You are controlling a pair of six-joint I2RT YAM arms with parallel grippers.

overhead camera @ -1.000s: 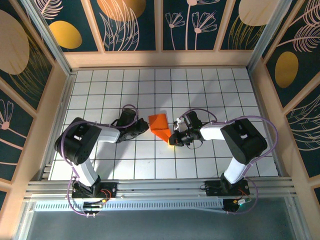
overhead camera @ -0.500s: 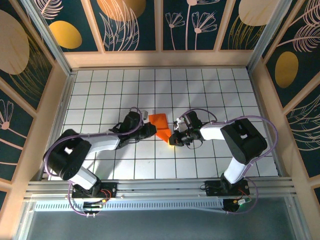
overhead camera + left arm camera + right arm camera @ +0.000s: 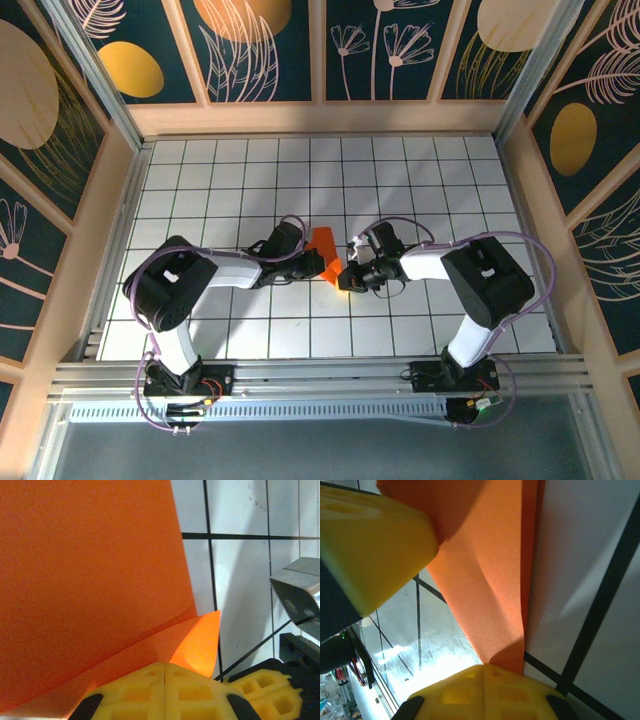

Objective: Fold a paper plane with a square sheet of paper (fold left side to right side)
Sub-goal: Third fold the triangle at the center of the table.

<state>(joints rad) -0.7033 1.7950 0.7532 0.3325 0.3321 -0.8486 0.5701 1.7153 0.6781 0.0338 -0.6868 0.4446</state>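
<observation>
The square sheet of paper [image 3: 325,256] is a creased orange wedge lying between the two arms at the middle of the grid table [image 3: 440,180]. My left gripper [image 3: 306,263] is shut, and its closed yellow tips [image 3: 165,664] push against a raised flap of the paper [image 3: 90,580]. My right gripper [image 3: 346,279] is also shut. Its closed tips [image 3: 485,666] rest on the paper's near point [image 3: 490,580], where the crease runs into them. A left finger [image 3: 370,545] shows at the upper left of the right wrist view.
Wooden walls with dark floral panels [image 3: 320,115] enclose the table on three sides. A metal rail [image 3: 320,375] carrying both arm bases runs along the near edge. The two grippers stand less than one tile apart.
My left arm has swung right, over the paper's left side, carrying that side toward the right. The orange shape seen from above has narrowed. The right arm has not moved.
</observation>
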